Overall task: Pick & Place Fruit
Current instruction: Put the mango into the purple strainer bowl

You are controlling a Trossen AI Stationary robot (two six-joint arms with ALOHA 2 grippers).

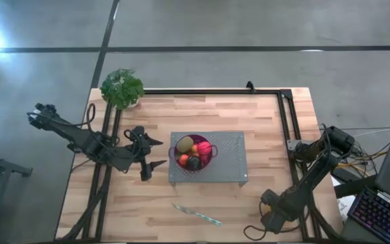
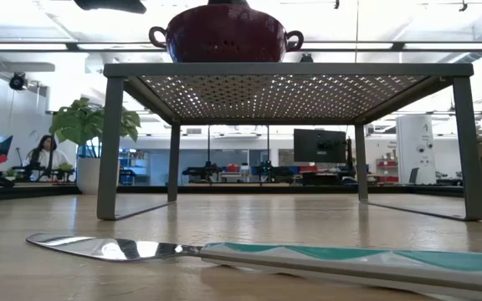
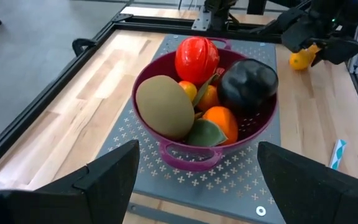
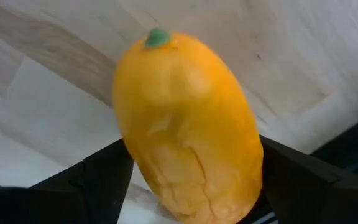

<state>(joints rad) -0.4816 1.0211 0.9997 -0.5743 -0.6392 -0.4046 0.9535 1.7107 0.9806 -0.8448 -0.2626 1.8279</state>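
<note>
High view: the maroon colander (image 1: pixel 193 154) sits on the perforated rack (image 1: pixel 229 157) so fruit can be gathered in it; the left gripper (image 1: pixel 153 154) waits beside it, fingers wide. Left wrist view: kiwi (image 3: pixel 165 106), strawberry (image 3: pixel 196 58) and plum (image 3: pixel 248 84) fill the colander. Right wrist view: the right gripper (image 4: pixel 185 180) straddles the oblong orange fruit (image 4: pixel 188 124) on the table, whether gripping I cannot tell

A polished grey concrete floor (image 1: pixel 249 24) crossed by dark seams surrounds the pale wooden plank table (image 1: pixel 202 108), with a bright glare at one edge. Beyond the table lies a wide open workroom under long white ceiling strip lights (image 2: pixel 48 46). A dark monitor screen (image 2: pixel 319 145) stands among distant benches, and a person (image 2: pixel 47 155) sits far off beside a leafy green potted plant (image 2: pixel 90 125).
</note>
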